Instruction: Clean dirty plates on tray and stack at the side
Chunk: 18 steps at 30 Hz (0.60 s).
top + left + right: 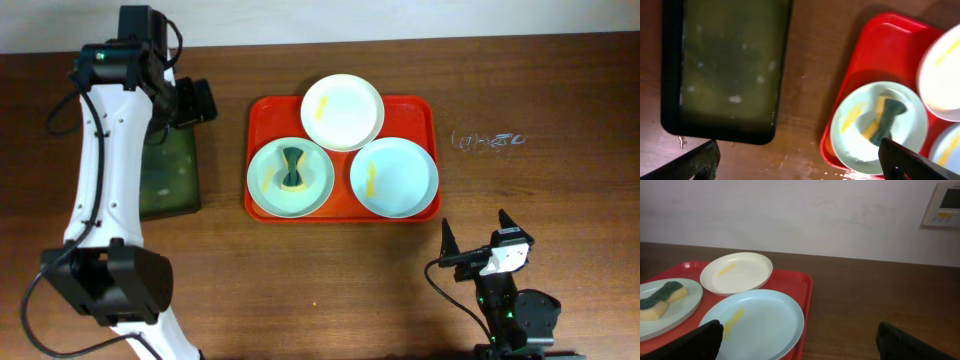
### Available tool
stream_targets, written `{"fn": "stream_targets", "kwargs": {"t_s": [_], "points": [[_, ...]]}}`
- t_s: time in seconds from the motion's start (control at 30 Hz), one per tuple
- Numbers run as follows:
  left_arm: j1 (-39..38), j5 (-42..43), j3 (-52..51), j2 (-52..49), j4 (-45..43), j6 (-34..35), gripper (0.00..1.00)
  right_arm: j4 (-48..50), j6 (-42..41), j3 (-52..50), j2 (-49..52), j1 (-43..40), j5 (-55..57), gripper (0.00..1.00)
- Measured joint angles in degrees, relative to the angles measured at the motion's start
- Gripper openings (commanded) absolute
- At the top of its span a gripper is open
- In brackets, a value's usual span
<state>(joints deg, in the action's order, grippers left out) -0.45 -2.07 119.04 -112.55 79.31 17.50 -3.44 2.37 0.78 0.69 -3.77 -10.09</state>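
The left tool (797, 150) is released: its fingers stand wide apart with nothing between them. Under it are the green tray (725, 65) and, at 3 o'clock, the red tray (865, 55). A sponge (885, 120) lies in the left mint plate (855, 145).

Only the overhead view shows all the plates on the red tray in full. The cream plate (343, 110) is at 12 o'clock and the right mint plate (393, 177) at 4.

The left arm reaches from 7 to 11 o'clock over the bench (560, 90). The right arm is folded at 5 o'clock, and the right tool (475, 225) is also released.
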Motion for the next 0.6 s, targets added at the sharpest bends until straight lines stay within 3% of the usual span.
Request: {"fn": "stream_targets", "kwargs": {"t_s": [0.13, 0.33, 0.4, 0.47, 0.53, 0.6], "points": [[0.6, -0.1, -0.3, -2.4, 0.0, 0.0, 0.99, 4.5, 0.2, -0.2, 0.0, 0.0, 1.1, 0.99], [0.5, -0.1, -0.4, -4.7, 0.0, 0.0, 0.99, 37.2, -1.2, -0.1, 0.1, 0.0, -15.0, 0.98], [0.5, -0.1, -0.4, -4.7, 0.0, 0.0, 0.99, 40.5, -1.3, 1.4, 0.0, 0.0, -17.3, 0.98], [0.5, -0.1, -0.4, -4.7, 0.0, 0.0, 0.99, 31.6, -1.6, 8.9, 2.0, 0.0, -17.0, 0.98], [0.5, -0.2, -0.5, -4.7, -0.4, 0.0, 0.99, 12.4, -0.4, 23.6, 9.5, 0.0, -15.5, 0.99], [0.5, -0.2, -0.5, -4.8, -0.1, 0.0, 0.99, -0.7, 0.8, 36.2, 19.1, 0.0, -15.3, 0.98]]}}
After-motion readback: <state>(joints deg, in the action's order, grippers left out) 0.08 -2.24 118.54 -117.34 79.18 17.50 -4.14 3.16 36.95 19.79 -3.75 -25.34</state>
